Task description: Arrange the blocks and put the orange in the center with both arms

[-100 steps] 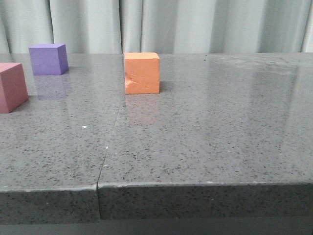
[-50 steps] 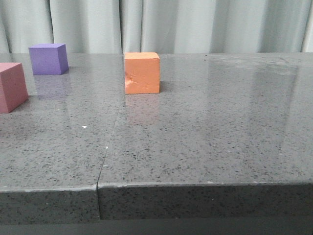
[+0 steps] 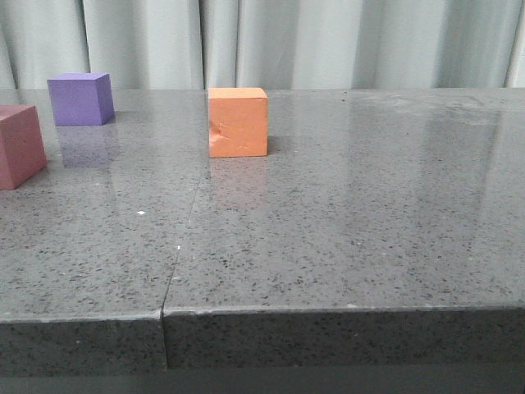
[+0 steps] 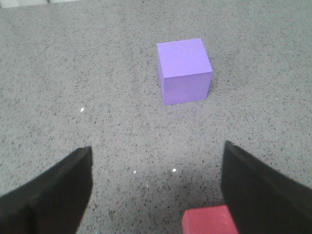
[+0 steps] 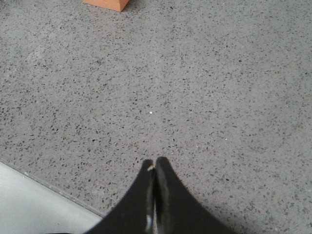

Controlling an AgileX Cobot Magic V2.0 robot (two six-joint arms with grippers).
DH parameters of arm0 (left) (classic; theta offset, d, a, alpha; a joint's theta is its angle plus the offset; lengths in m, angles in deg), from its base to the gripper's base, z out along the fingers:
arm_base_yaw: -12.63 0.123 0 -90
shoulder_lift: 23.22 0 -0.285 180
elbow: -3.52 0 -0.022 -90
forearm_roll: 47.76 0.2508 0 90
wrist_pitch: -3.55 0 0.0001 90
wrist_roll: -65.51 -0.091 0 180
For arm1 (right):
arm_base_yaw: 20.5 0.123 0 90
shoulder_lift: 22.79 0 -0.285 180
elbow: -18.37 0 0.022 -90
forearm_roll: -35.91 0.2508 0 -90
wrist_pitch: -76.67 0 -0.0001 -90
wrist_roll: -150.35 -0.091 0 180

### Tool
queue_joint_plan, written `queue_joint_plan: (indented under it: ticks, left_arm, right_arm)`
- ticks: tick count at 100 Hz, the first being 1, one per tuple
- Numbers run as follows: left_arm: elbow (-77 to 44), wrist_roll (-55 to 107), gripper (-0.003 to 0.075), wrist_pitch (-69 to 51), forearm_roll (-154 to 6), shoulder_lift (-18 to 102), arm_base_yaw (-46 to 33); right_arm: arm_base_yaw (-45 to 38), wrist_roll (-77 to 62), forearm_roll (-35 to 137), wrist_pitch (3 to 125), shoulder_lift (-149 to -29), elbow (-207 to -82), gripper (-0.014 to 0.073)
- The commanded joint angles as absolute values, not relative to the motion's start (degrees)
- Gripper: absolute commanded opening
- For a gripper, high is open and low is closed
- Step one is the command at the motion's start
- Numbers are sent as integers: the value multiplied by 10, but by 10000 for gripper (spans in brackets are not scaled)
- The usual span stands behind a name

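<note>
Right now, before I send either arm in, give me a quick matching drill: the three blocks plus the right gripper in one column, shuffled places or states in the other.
Things:
1. orange block
2. purple block
3. pink block
4. right gripper

Places or states:
A. cut off by the front view's left edge
B. fingers pressed together, empty
C. far left, nearest the curtain
D. beside the tabletop seam

Pairs: 1-D, 2-C, 3-A, 4-B

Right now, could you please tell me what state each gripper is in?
Left gripper: open, holding nothing.
Right gripper: closed, holding nothing.
</note>
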State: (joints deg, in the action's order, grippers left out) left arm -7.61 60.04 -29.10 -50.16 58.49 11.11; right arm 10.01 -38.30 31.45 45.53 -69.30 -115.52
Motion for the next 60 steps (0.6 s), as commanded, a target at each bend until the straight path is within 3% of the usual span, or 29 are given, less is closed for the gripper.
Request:
queue_joint_plan:
  ticks: [1, 60]
  left_arm:
    - [-25, 583, 599, -280, -512, 595, 106]
    - [175, 90, 599, -460, -910, 738, 104]
  right_arm:
    - [98, -378, 306, 491, -691, -1169, -68]
    - [98, -378, 306, 491, -691, -1169, -68]
